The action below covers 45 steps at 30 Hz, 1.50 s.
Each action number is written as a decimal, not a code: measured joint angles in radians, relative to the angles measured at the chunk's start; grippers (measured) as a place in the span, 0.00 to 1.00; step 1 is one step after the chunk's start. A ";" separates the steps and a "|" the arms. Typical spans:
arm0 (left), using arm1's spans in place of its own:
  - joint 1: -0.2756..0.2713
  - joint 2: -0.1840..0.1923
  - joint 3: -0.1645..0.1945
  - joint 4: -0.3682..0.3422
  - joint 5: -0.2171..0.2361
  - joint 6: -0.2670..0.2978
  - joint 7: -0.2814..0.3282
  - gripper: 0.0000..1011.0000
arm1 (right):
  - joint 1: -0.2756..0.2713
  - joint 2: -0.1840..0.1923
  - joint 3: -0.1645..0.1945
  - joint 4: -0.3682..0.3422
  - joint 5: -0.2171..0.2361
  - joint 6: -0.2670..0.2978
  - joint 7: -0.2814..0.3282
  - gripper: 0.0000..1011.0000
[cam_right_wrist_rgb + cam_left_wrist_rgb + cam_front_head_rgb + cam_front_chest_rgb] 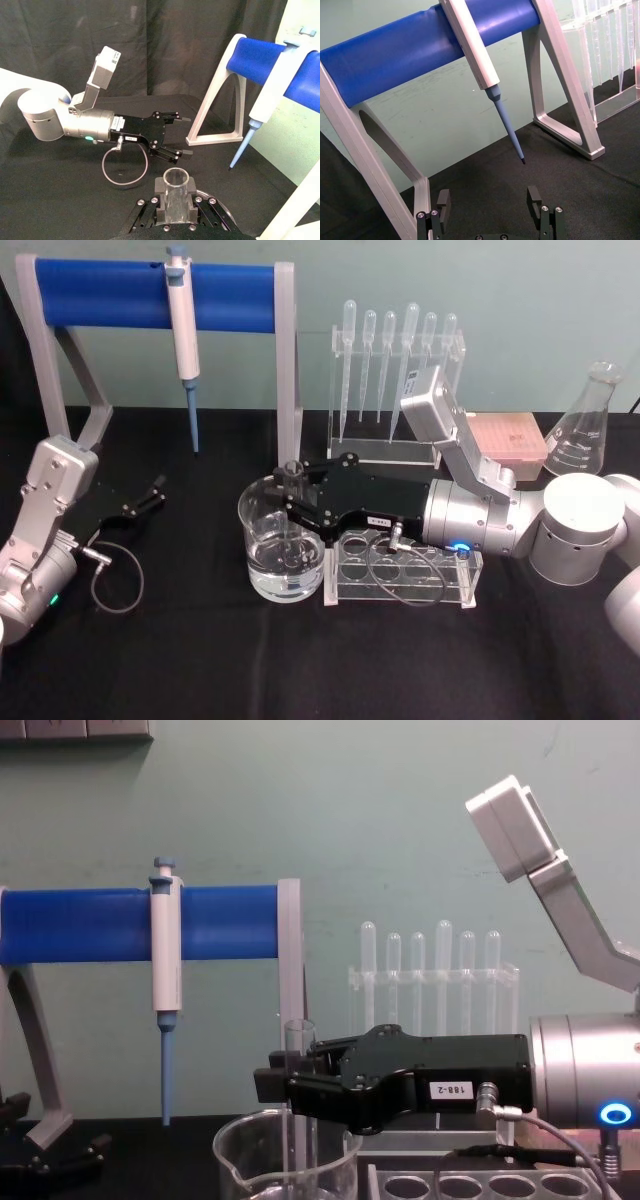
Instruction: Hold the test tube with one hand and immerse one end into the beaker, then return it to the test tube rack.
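Far on the left, my left gripper (146, 496) sat low over the black table (200, 660). Its two fingers (443, 201) were spread wide apart and held nothing (in its own wrist view I could see just dark cloth in the gap).

Behind it stood a grey stand with a fat blue bar (100, 295). A white pipettor (182, 330) with a blue tip hung from that bar, pointing down.

Near the middle was the beaker (252, 525), with some water in the bottom. The test tube (292, 472) stood upright in it, open rim up and round end down inside the glass. From the head view the low end looked to be in the water, but I could not be fully sure.

My right gripper (297, 498) came in from the right, lying flat. Its black fingers were closed tight on the upper part of the tube, a little below the rim. In the chest view the rim poked up above the fingers, and the rest of the tube ran down behind the beaker's wall.

Just beside the beaker, on its right, was the clear test tube rack (468, 585) with round holes. It lay under the gripper's silver wrist.

Farther back stood a clear holder of thin pipettes (395, 360). To the right of it was a pink box (508, 440), and a glass flask (585, 425) stood at the far right.
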<state>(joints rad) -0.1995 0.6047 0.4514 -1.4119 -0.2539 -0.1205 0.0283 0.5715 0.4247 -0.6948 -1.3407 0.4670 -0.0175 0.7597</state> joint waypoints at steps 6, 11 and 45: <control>0.000 0.000 0.000 0.000 0.000 0.000 0.000 0.99 | 0.000 0.000 0.000 0.000 0.000 0.000 0.000 0.24; 0.000 0.000 0.000 0.000 0.000 0.000 0.000 0.99 | 0.000 0.000 0.000 0.000 0.000 0.000 0.000 0.24; 0.000 0.000 0.000 0.000 0.000 0.000 0.000 0.99 | 0.031 0.082 0.066 -0.207 0.083 0.084 -0.016 0.24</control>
<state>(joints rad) -0.1995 0.6047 0.4513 -1.4120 -0.2539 -0.1205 0.0283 0.6029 0.5068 -0.6285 -1.5473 0.5498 0.0660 0.7441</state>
